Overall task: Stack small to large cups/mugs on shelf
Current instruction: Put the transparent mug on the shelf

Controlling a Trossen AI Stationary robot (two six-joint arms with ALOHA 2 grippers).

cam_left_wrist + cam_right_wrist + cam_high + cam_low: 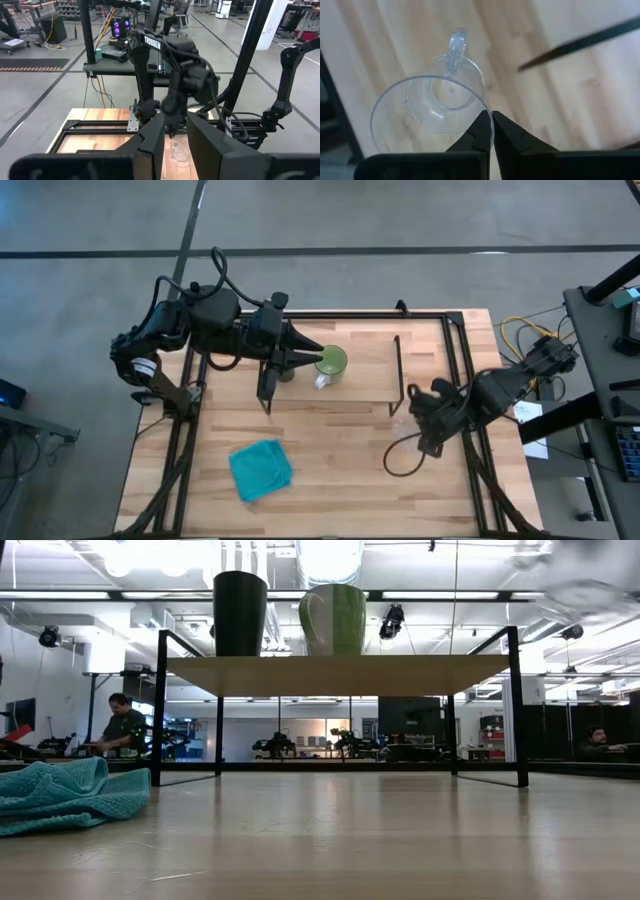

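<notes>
The black cup [240, 612] and the green mug [333, 618] stand upright, side by side, on the left part and the middle of the shelf board [400, 674]. In the high view the green mug [331, 361] shows, but my left arm hides the black cup. My left gripper [305, 352] hovers open over the shelf's left part, just left of the mug, and touches nothing. My right gripper [491, 117] is at the shelf's right end [415, 408], shut on the clear glass cup [427, 107]. In the left wrist view the glass cup [180, 152] hangs below that gripper. My right gripper pinches the glass cup's rim [485, 104] about a quarter turn round from its handle [457, 42]. The wall runs between the fingertips, one finger inside and one outside. The fingers come from above, pointing down. The cup hangs upright, mouth up; whether its base is off the table I cannot tell.
A teal folded cloth [260, 469] lies on the table near its near-left corner. A thin black leg of the shelf [398, 375] stands close beside my right gripper. Bare wood lies between cloth and shelf. People sit at desks far behind the table.
</notes>
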